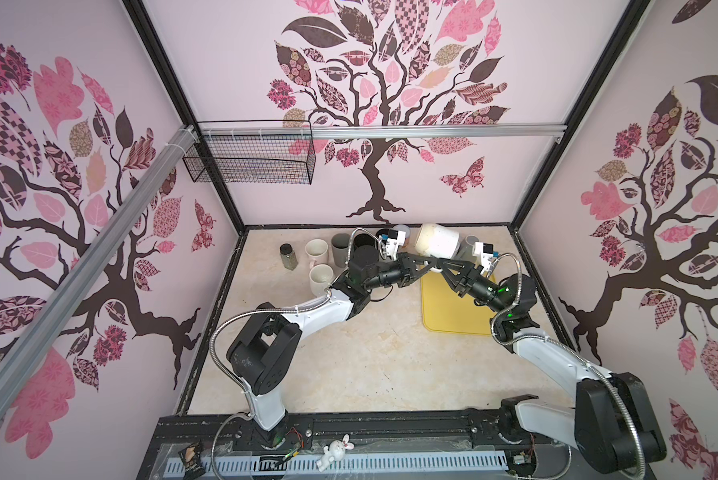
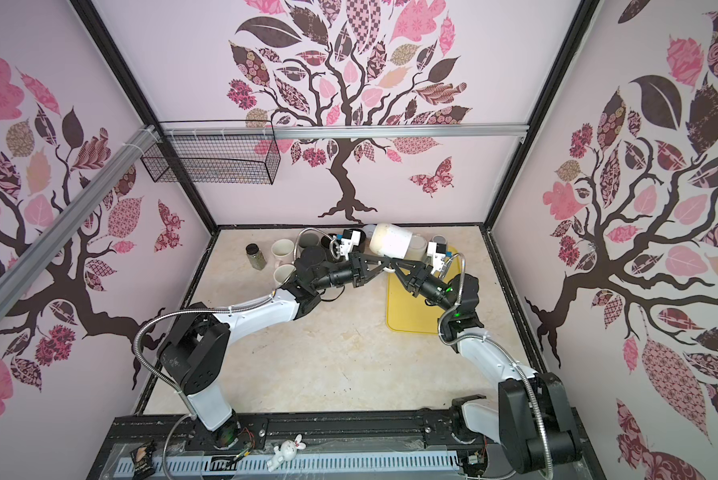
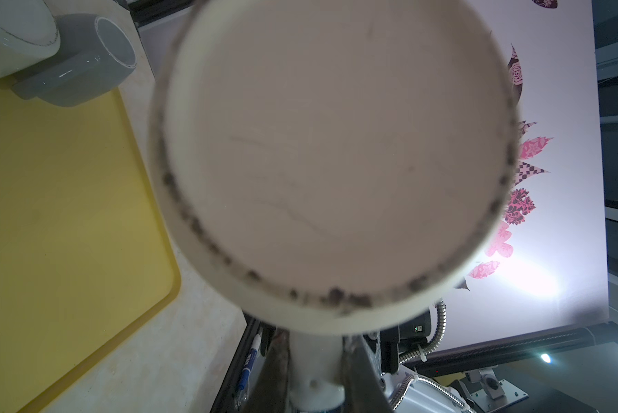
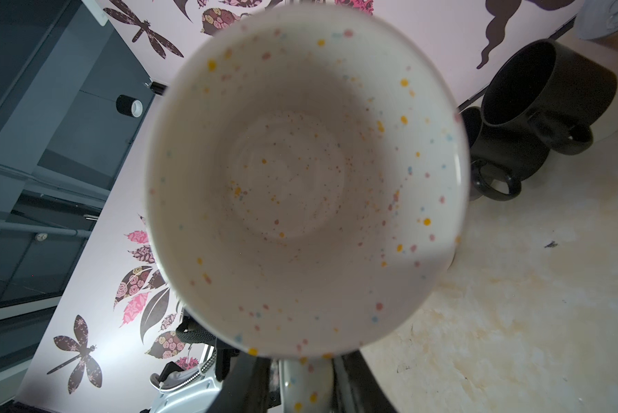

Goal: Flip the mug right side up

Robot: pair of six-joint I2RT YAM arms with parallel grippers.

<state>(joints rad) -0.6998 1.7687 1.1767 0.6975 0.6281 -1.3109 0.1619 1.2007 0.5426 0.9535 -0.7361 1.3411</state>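
White with coloured speckles, the mug (image 1: 438,241) is hanging on its side above the table (image 1: 349,365), at the far end and a little right of centre. Its base is facing left and its mouth is facing right, so the right wrist view is looking straight into the bowl (image 4: 307,178) while the left wrist view is filling with the flat underside (image 3: 336,161). The handle (image 4: 307,389) is pointing toward the near side, and both arms are meeting on it.

The left gripper (image 1: 428,262) is reaching in from the left with its jaws nearly closed, pinching the handle. The right gripper (image 1: 446,268) is coming in from the right, its jaws drawn in narrow against the same handle.

Just near of the mug, a yellow tray (image 1: 453,309) is lying flat. A grey mug (image 3: 78,60) is standing upside down at the tray's far edge. Two black mugs (image 4: 550,93) are sitting left of the held mug, along the far wall. Further left, two cream mugs (image 1: 316,251) are standing upright beside a dark-lidded jar (image 1: 287,255).
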